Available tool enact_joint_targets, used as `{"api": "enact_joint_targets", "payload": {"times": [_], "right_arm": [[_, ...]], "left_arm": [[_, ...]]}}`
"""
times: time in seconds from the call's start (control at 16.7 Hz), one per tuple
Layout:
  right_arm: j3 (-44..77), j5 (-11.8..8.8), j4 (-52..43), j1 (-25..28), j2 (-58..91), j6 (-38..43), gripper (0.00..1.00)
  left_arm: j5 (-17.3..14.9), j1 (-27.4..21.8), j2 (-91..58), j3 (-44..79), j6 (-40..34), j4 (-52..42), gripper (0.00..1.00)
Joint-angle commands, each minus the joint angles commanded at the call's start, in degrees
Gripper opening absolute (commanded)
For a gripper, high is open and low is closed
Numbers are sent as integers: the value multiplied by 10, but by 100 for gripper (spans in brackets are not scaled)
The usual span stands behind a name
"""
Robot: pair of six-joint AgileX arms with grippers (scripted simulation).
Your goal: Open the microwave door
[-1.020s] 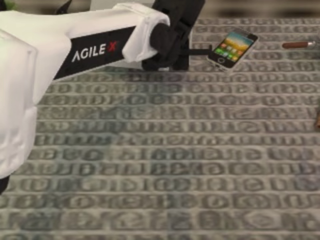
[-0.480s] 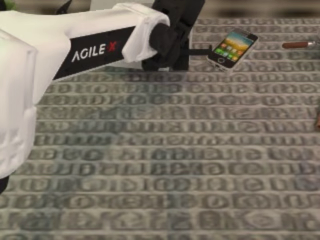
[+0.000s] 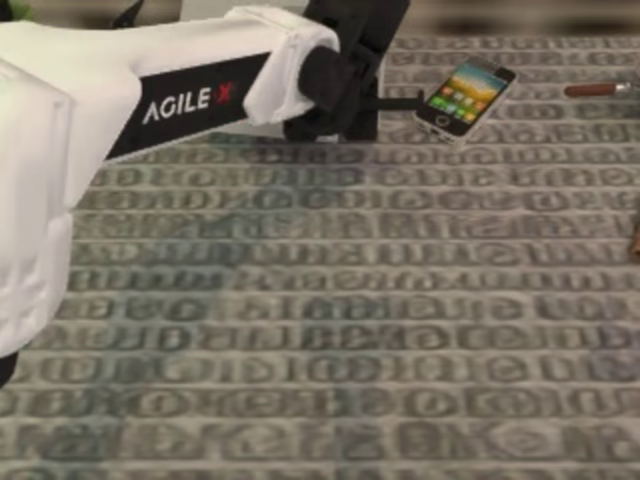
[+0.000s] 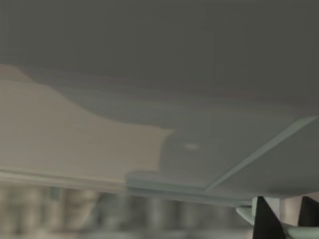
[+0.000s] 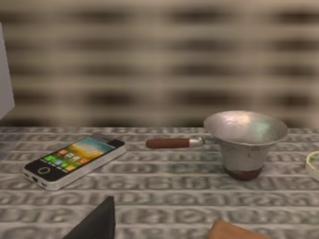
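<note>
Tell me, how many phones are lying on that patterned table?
1. A white smartphone with a colourful lit screen lies near the table's far edge, just right of the left arm's black wrist. More could be hidden beneath that big white arm.

Top view: camera above table (image 3: 330, 330), looking down at an angle; left arm (image 3: 150, 100) fills upper left, close to lens. Left wrist view: pressed very near pale microwave panel (image 4: 149, 99), facing it, almost nothing else visible. Right wrist view: low over table, facing level toward striped back wall (image 5: 159, 59). Shared by top and right wrist views: phone (image 3: 465, 97) (image 5: 75, 160), brown handle (image 3: 597, 90) (image 5: 168, 143).
</note>
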State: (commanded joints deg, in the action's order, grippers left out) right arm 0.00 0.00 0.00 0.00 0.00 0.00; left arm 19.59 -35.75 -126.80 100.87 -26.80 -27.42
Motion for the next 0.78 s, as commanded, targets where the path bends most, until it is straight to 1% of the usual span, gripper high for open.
{"api": "enact_joint_targets", "payload": {"times": [0.48,0.78], "right_arm": [[0,0,0,0,0,0,100],[0,0,0,0,0,0,100]], "left_arm": [[-4,-3,1,-10,5,4,0],[-26,5,33,-55,37,34,0]]}}
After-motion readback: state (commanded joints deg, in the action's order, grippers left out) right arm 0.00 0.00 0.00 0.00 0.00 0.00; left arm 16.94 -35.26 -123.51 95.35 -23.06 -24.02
